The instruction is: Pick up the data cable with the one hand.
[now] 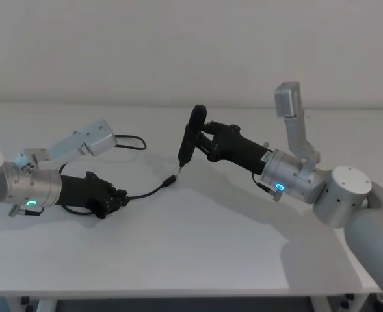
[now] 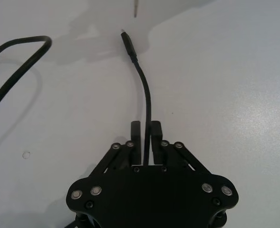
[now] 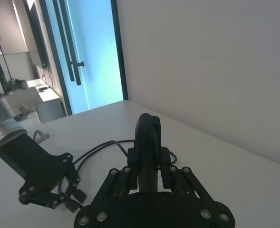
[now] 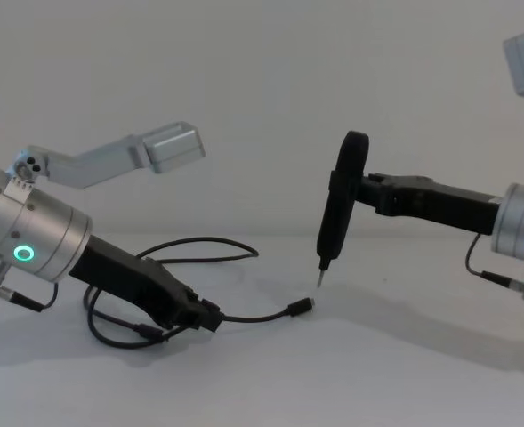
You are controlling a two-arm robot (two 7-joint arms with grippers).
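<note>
Data cable (image 2: 147,97), a thin black cord, lies loosely looped on the matte white counter (image 1: 198,247) at the left, its metal-tipped plug (image 2: 127,43) pointing right. The left tool (image 2: 146,128) is clamped on the cord just behind that plug. The cord looks light, limp and smooth, so gripping near the plug suits it. The right tool (image 1: 207,140), raised at the right, clamps a rounded black stylus (image 1: 192,133).

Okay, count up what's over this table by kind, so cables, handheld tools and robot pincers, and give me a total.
data cable: 1
black pointed tool: 1
pincers: 2, the left pincer shut on the data cable, the right pincer shut on the black pointed tool
Total: 4
</note>
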